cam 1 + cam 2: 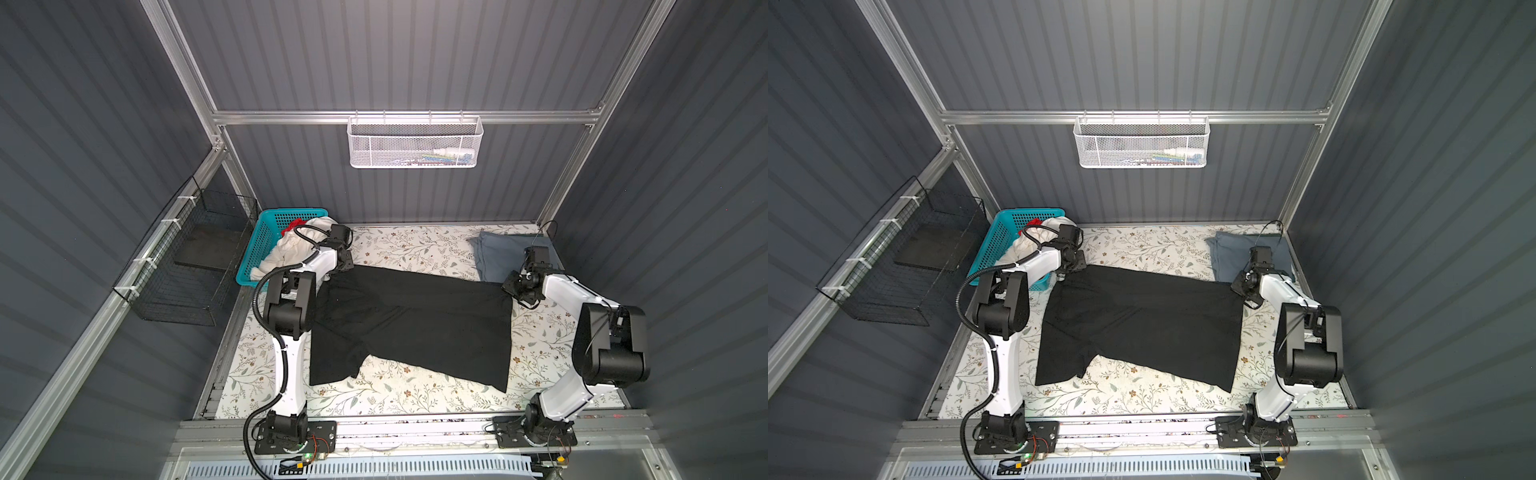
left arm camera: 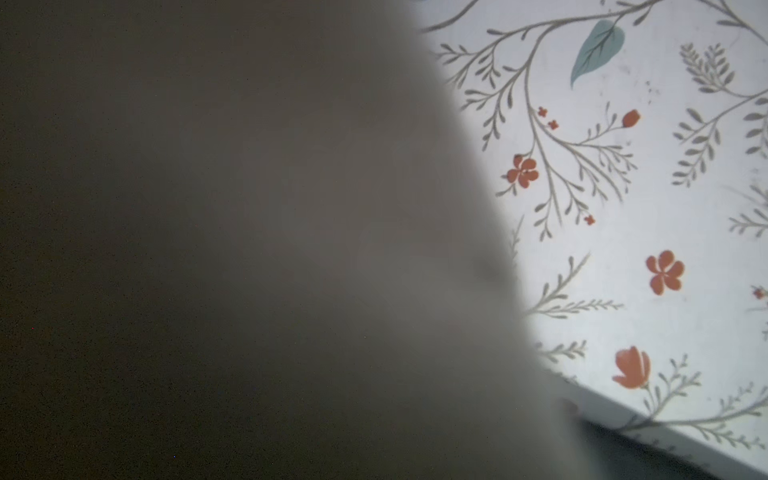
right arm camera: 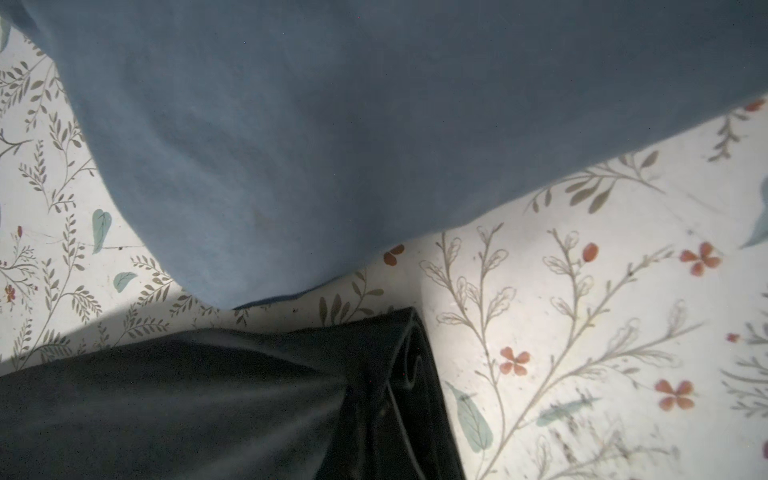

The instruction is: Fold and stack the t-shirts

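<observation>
A large black t-shirt lies spread across the floral table. My left gripper sits at its far left corner, where folds draw up to it. Dark cloth covers most of the left wrist view and hides the jaws. My right gripper is shut on the far right corner, with bunched black cloth at its jaws. The far hem runs taut between both grippers. A folded blue-grey t-shirt lies at the back right. A white t-shirt and a red one sit in the basket.
The teal perforated basket stands at the back left corner of the table, just behind the left arm. A black wire basket hangs on the left wall and a white mesh basket on the back wall.
</observation>
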`<state>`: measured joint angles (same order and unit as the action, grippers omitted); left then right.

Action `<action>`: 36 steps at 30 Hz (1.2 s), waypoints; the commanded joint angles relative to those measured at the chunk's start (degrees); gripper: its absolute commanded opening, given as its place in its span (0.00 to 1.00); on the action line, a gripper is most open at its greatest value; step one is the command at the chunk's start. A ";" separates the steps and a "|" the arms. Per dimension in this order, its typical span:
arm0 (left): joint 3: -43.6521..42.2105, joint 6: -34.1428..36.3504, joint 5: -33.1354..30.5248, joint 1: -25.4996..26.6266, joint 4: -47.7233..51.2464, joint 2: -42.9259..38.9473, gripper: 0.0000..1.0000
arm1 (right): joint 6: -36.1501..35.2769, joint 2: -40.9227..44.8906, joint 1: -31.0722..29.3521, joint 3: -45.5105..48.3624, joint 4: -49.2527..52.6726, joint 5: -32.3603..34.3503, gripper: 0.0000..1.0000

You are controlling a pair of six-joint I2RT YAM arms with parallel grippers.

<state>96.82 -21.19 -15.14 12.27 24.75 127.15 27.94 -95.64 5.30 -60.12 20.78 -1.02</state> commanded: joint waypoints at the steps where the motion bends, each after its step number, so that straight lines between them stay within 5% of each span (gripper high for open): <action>1: 0.96 -0.43 -1.31 -0.85 1.26 0.95 0.31 | 0.18 1.33 1.02 0.46 0.89 2.50 0.00; 23: 2.83 -1.83 0.16 -1.01 1.39 2.40 0.49 | -0.12 1.64 2.90 -1.14 2.56 3.47 0.00; 31: 2.84 -1.12 5.69 -0.43 -0.81 0.40 0.57 | -0.51 1.02 2.94 -2.57 3.08 2.30 0.00; 34: 1.76 -0.55 8.08 0.03 -2.61 -1.51 0.70 | -0.63 0.71 2.96 -3.92 4.55 2.12 0.24; 36: 1.21 -0.67 9.87 0.20 -3.50 -2.95 0.84 | -0.51 1.17 2.91 -4.04 5.03 1.84 0.60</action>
<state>98.61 -22.44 -8.73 12.05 22.94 127.83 27.86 -95.59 7.81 -62.74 23.83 0.21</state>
